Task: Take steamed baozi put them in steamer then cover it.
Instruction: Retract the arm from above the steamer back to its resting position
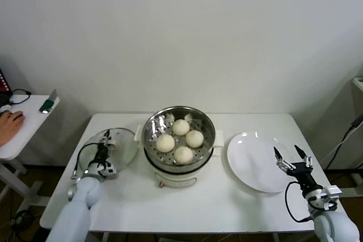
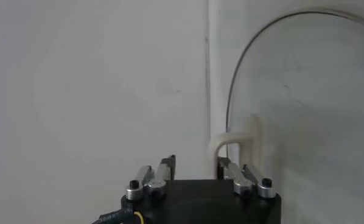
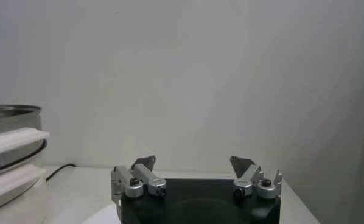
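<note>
Baozi (image 1: 180, 139), four, sit inside steamer (image 1: 154, 161) at table (image 1: 227, 202) centre. Cover (image 1: 122, 148) lies flat on the table left of the steamer. Left end effector (image 1: 102, 149) over the cover, jaws straddling its white handle (image 2: 235, 148); firm grip cannot be confirmed. Right end effector (image 1: 291, 157) released, over white plate (image 1: 249, 165).

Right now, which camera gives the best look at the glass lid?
The head view: it shows the whole cover lying flat on the table left of the steamer, with the left gripper over it. The left wrist view shows only part of its rim and white handle, close up. The right wrist view misses it.
</note>
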Controlling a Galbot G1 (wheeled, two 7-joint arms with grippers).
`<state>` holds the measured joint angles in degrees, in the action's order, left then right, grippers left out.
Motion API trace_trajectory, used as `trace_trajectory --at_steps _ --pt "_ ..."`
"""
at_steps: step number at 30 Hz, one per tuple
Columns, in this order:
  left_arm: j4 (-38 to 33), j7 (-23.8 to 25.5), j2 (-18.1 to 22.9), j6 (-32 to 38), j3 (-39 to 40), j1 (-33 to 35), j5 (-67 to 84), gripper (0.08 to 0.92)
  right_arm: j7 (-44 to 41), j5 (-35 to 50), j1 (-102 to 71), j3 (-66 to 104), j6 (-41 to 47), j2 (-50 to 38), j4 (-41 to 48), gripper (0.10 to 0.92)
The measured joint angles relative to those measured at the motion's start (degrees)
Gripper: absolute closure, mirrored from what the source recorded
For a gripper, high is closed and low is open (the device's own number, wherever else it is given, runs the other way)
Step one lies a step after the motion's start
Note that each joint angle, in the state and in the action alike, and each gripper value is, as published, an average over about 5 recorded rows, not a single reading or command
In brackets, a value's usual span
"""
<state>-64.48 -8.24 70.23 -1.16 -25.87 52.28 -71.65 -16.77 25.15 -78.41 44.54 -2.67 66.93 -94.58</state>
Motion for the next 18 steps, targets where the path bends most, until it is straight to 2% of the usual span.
trace_trajectory --at_steps 10,18 --pt "-2.03 0.1 -0.99 -0.33 -0.33 1.09 1.44 0.834 -0.63 -1.26 0.22 0.14 -0.76 0.35 0.71 0.203" --pt "-7.58 -0.93 -2.53 -1.79 -1.35 4.24 2.74 0.848 -0.88 -1.45 0.69 0.42 -1.01 -0.1 1.17 0.203"
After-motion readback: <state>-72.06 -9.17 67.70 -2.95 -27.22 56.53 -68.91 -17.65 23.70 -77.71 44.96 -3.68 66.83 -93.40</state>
